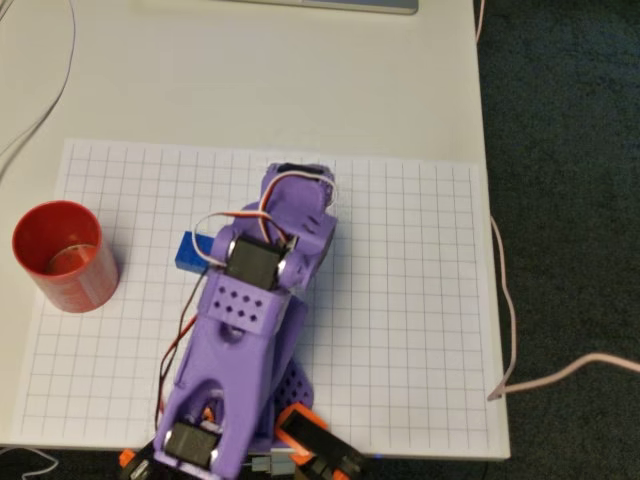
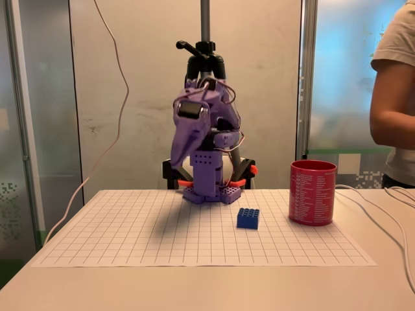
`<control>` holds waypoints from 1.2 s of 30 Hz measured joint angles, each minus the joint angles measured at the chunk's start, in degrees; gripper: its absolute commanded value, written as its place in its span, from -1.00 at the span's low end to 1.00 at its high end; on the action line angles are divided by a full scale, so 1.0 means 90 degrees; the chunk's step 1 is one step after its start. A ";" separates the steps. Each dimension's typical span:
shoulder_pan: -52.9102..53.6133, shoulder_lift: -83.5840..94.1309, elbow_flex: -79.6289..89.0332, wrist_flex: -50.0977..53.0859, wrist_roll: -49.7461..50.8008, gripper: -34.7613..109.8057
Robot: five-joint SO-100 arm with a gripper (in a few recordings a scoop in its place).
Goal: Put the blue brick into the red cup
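On my feeds I see a white grid sheet [image 1: 400, 300] spread flat on the pale tabletop [image 1: 250, 80], its right edge close to the tabletop's right edge in the overhead view, with dark carpet [image 1: 570, 200] beyond. A pinkish cable [image 1: 510, 320] trails down that right edge, thin wires [image 1: 60, 70] cross the upper left corner, and a grey flat object [image 1: 330, 5] sits at the top edge. In the fixed view a tripod [image 2: 205, 58] stands behind the tabletop, and a person [image 2: 395, 97] in a white shirt stands at the right edge.

brick [image 1: 190, 251]: half under arm [image 1: 245, 330] overhead | fingers: state unreadable in both views | person [image 2: 395, 97]: cut by right edge
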 measured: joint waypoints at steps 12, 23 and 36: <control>-0.2148 -0.5537 -0.5977 0.2949 -0.1475 -0.52; -0.4551 -0.6523 -0.6279 0.2949 -0.0420 -0.52; -0.5078 -0.6445 -0.5117 0.2256 0.5098 -0.52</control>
